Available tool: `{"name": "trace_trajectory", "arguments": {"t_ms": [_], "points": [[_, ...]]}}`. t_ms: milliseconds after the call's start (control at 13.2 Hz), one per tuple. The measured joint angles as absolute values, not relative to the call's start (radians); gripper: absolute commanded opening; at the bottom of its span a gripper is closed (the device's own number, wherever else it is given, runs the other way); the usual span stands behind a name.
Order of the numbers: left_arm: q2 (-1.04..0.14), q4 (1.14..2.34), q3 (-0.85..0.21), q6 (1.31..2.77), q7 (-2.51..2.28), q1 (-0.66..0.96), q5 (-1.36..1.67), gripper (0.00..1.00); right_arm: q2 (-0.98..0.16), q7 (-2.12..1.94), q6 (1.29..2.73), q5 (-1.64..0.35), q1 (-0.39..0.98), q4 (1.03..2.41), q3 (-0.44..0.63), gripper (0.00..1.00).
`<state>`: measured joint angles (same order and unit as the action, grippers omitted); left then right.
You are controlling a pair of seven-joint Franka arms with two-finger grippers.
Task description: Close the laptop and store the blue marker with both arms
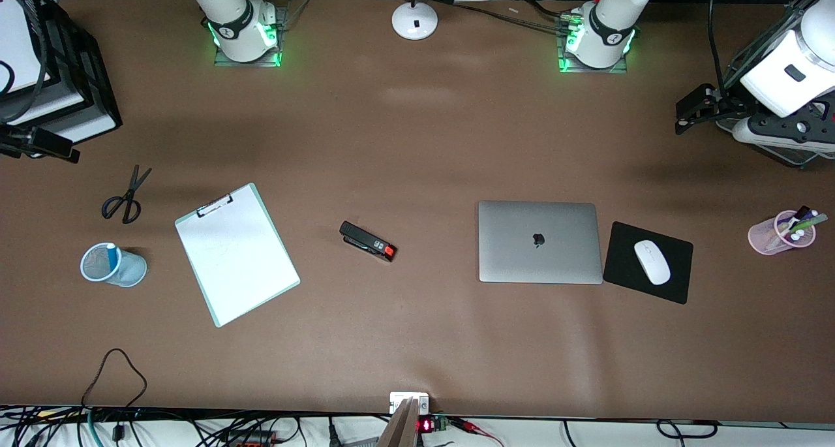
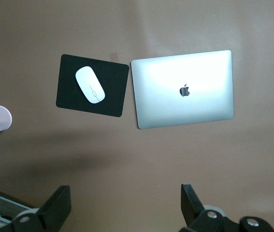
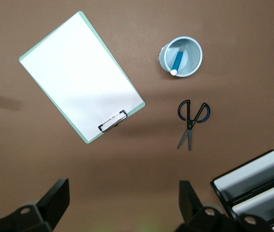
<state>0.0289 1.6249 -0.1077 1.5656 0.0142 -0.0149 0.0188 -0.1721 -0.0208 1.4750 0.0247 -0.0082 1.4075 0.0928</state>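
Note:
The silver-grey laptop (image 1: 522,258) lies closed and flat on the brown table, apple logo up, toward the left arm's end; it also shows in the left wrist view (image 2: 205,104). The blue marker (image 1: 111,256) stands in a light-blue mesh cup (image 1: 134,272) toward the right arm's end, white cap up; both show in the right wrist view, marker (image 3: 177,61) and cup (image 3: 196,50). My left gripper (image 2: 126,193) is open and empty, raised over bare table. My right gripper (image 3: 125,188) is open and empty, raised over bare table near the scissors.
A black mouse pad (image 1: 678,284) with a white mouse (image 1: 652,262) lies beside the laptop. A pink cup (image 1: 766,237) holds mixed markers. A clipboard (image 1: 236,262), scissors (image 1: 124,199), a stapler (image 1: 367,241), a lamp base (image 1: 414,20) and black stacked trays (image 1: 78,88) are also on the table.

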Motion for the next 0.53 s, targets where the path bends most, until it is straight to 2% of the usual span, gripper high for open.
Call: {"name": "trace_trajectory", "arguments": {"t_ms": [531], "points": [[0.030,1.624,-0.109,1.563,0.014,-0.015,0.019,1.00,-0.083,-0.013,1.581,0.025,-0.007,1.552,0.092,1.00]]}}
